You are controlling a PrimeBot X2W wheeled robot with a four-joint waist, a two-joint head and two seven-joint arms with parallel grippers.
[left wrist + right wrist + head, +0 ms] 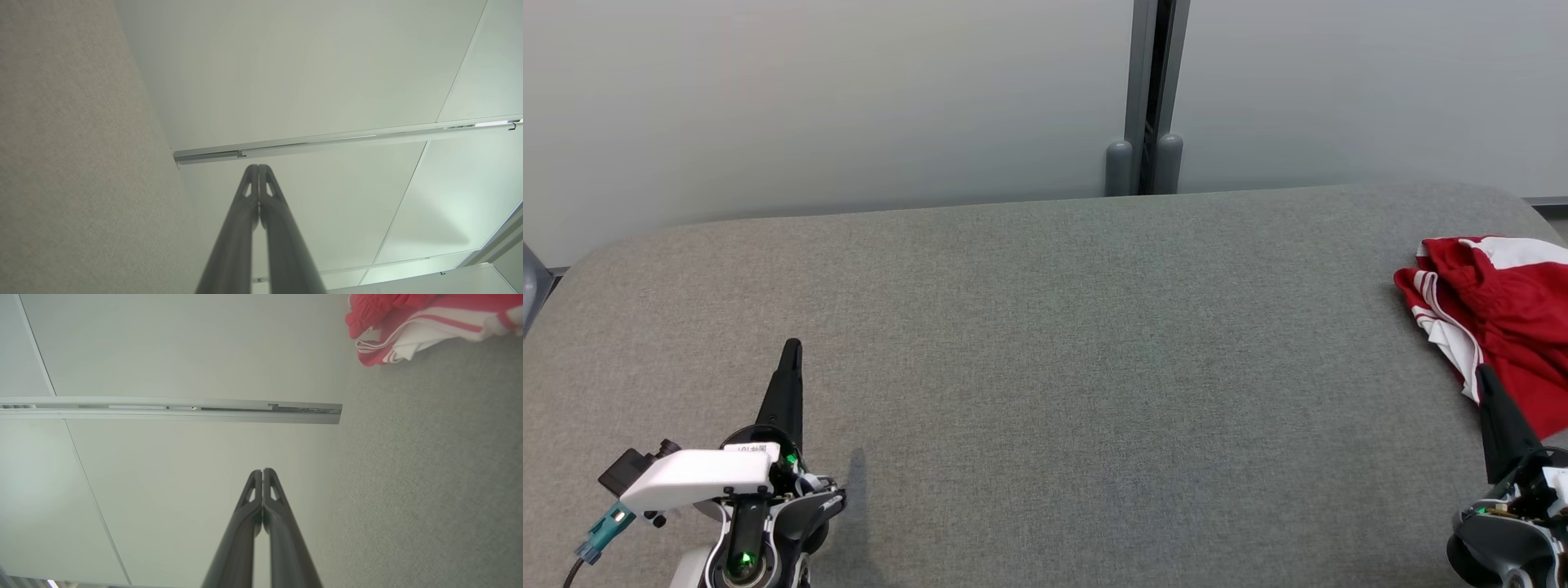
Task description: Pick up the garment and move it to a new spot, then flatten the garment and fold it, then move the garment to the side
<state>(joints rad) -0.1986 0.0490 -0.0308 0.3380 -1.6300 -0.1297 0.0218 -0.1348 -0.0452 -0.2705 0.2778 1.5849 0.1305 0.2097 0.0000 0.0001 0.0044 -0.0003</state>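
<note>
At the right end of the grey counter (1045, 343) the red and white garment (1503, 302) lies in a loose bundle, with layers over one another and white stripes showing. The picture edge cuts it, so we cannot tell its full shape or its long axis.

Both tools are clenched and hold nothing. The left tool (792, 349) stands over the near left part of the counter, well apart from the garment; in the left wrist view this tool (258, 168) shows its fingers pressed together. The right tool (1486, 376) is much nearer. In the head view its tip overlaps the near edge of the cloth, but in the right wrist view the tool (262, 472) points past it, and the garment (408, 335) lies forward and to the outer side, not touching the fingers.

We judge that this scene fits two stages: a bundle that is to be lifted, or a folded piece put aside. In both, the right arm is the nearer one.
</note>
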